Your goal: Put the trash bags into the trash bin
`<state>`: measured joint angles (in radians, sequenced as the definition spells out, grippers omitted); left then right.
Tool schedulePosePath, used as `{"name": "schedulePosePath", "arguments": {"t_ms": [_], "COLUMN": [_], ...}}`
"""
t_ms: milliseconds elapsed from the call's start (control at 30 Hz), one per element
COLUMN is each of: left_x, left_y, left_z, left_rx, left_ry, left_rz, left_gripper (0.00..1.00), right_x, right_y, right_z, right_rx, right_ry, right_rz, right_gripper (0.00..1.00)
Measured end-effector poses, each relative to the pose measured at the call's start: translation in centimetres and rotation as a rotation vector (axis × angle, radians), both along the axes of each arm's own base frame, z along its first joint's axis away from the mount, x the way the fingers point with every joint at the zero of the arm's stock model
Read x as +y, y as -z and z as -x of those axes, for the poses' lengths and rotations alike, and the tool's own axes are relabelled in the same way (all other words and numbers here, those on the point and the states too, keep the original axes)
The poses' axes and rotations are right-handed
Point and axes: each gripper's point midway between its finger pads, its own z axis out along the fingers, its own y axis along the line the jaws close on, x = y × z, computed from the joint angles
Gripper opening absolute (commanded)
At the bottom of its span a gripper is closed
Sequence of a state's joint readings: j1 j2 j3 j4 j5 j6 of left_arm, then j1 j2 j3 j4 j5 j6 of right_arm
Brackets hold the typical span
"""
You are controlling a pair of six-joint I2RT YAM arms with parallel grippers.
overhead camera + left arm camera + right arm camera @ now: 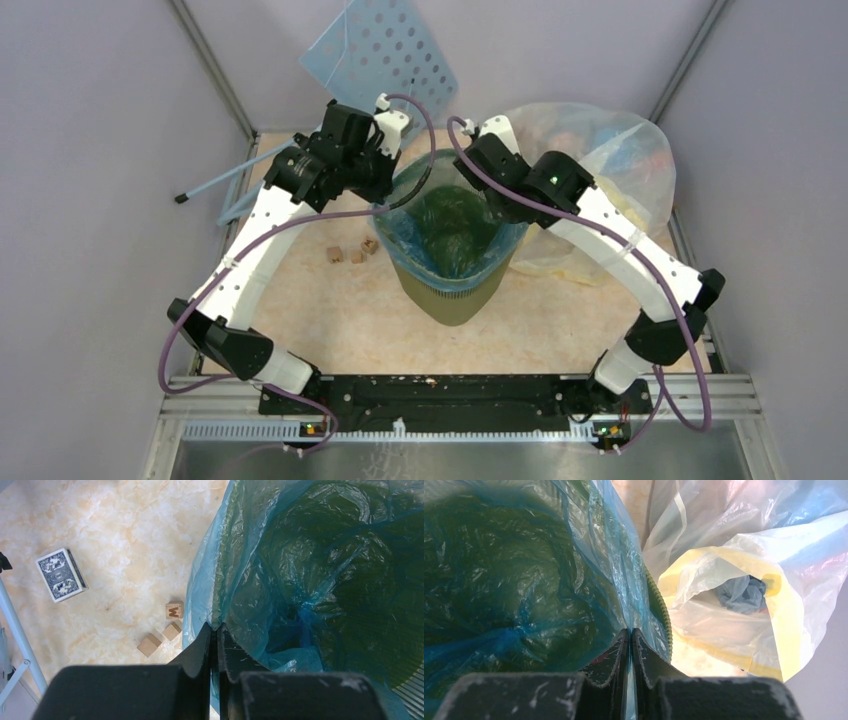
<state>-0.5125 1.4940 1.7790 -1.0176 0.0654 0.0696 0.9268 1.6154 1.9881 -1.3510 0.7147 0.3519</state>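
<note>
The olive-green trash bin stands mid-table with the light-blue trash bag lining it, its edge lying over the rim. My left gripper is shut on the bag's film at the bin's left rim, where the bag drops into the bin. At the right rim my right gripper is shut on the bag too, beside the bin's green mesh edge. In the top view both grippers sit at opposite sides of the opening.
A large clear yellowish bag of colourful items leans against the bin's right side. Three small wooden cubes lie left of the bin, with a card deck farther left. A perforated light-blue panel stands at the back.
</note>
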Motion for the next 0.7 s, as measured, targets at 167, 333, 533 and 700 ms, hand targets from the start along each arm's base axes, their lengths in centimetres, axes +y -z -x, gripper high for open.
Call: {"name": "schedulePosePath", "arguments": {"t_ms": [167,333,533,700], "left_x": [0.0,-0.2,-0.3,-0.3], "left_y": [0.0,0.0,0.1,0.0], "left_z": [0.0,0.1,0.1,0.0], "left_rx": [-0.008,-0.013,-0.019,-0.025], "left_ry": [-0.002,0.005,0.004,0.004], "left_rz": [0.003,0.017,0.023,0.026], "left_gripper": [0.0,0.0,0.0,0.0], "right_x": [-1.5,-4.0,-6.1,-5.2], "right_y": [0.3,-0.2,-0.2,0.1], "right_z": [0.1,-0.2,0.2,-0.2], "right_rx": [0.003,-0.014,-0.006,0.021], "right_ry": [0.013,0.043,0.05,0.01], "right_rz": [-0.02,-0.122,-0.189,-0.261], "right_gripper": [0.04,0.0,0.0,0.0]}}
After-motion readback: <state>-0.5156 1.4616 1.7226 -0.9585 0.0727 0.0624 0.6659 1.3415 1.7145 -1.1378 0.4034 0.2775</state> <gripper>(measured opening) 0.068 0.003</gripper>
